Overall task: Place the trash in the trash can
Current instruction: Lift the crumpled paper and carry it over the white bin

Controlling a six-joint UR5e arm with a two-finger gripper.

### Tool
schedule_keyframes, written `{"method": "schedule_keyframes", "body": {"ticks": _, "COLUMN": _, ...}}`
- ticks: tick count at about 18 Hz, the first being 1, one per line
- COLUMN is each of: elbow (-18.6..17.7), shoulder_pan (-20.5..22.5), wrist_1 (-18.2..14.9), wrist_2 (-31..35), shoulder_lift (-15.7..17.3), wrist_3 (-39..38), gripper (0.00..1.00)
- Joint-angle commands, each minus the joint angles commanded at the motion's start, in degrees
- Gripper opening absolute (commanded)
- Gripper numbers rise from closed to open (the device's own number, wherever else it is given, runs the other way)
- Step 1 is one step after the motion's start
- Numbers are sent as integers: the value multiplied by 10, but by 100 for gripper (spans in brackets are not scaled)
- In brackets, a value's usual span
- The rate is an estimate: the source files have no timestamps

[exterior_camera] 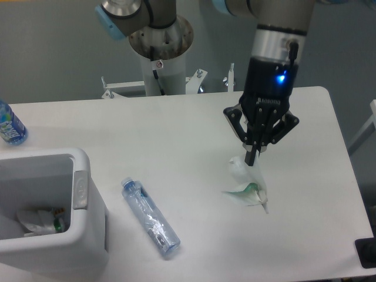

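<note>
two plastic bottles, one crumpled plastic bag, one white bin, one robot arm.

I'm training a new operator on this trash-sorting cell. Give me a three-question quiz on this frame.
1. True or false: the clear bottle lies inside the bin.
2. The gripper is at which item? A) plastic bag B) clear bottle C) blue-label bottle
3. Fill in: the blue-label bottle stands at the table's far ____ edge, as the camera sees it.

Key: 1 false, it lies on the table beside the bin. 2 A, fingers closed on its top. 3 left.
</note>
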Motion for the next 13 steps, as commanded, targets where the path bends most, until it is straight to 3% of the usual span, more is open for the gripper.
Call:
{"method": "schedule_keyframes", "body": {"ticks": 4, "elbow": 12, "shoulder_pan": -33, "wrist_1": 1, "wrist_2": -5, "shoulder_lift": 2, "wrist_3": -56, "gripper": 0}}
{"method": "schedule_keyframes", "body": {"ticks": 10, "elbow": 17, "shoulder_pan": -109, "wrist_1": 2, "wrist_2": -5, "shoulder_lift": -4, "wrist_3": -72, "gripper": 0}}
{"method": "schedule_keyframes", "body": {"ticks": 13, "elbow": 14, "shoulder_pan": -155, "wrist_1": 31, "wrist_2": -5, "shoulder_lift": -17, "wrist_3": -72, "gripper": 0}}
